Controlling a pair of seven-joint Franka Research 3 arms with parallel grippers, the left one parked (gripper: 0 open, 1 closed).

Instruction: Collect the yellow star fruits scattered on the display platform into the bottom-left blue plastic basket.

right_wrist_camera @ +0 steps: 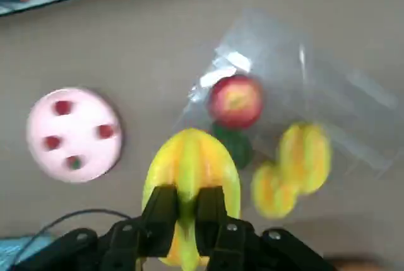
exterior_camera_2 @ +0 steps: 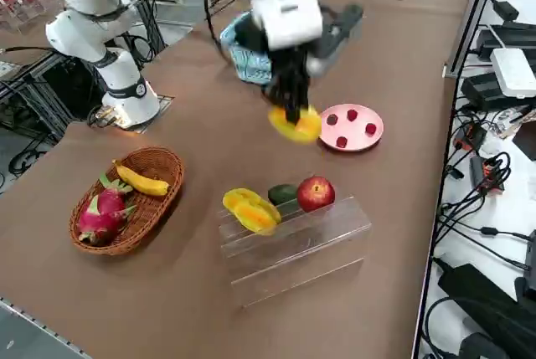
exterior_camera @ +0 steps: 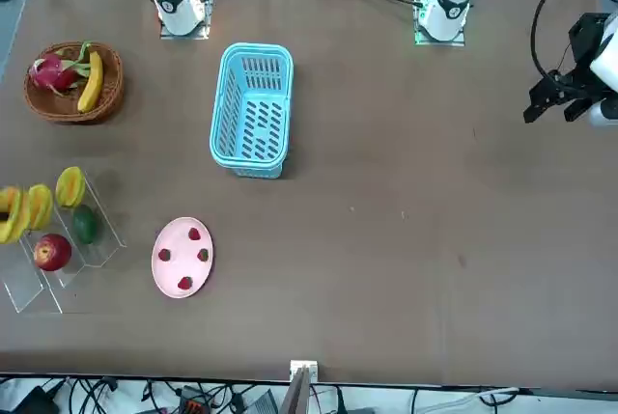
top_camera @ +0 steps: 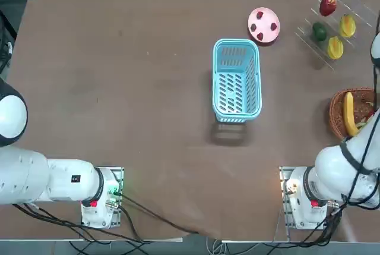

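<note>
Yellow star fruit (exterior_camera_2: 295, 124) sits clamped between the right gripper's (exterior_camera_2: 292, 112) fingers, upper centre of the side view, in the air. Blue basket (exterior_camera_2: 244, 51) is behind it at upper centre, empty as seen in the overhead view. Pink plate (exterior_camera_2: 352, 127) lies just right of the fruit. Lower centre, the clear rack (exterior_camera_2: 293, 246) holds two more star fruits (exterior_camera_2: 249, 209), a green fruit (exterior_camera_2: 283, 193) and a red apple (exterior_camera_2: 316, 193).

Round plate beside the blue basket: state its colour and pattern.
The plate is plain pink, carrying small red berries. The front view shows it best.
</note>
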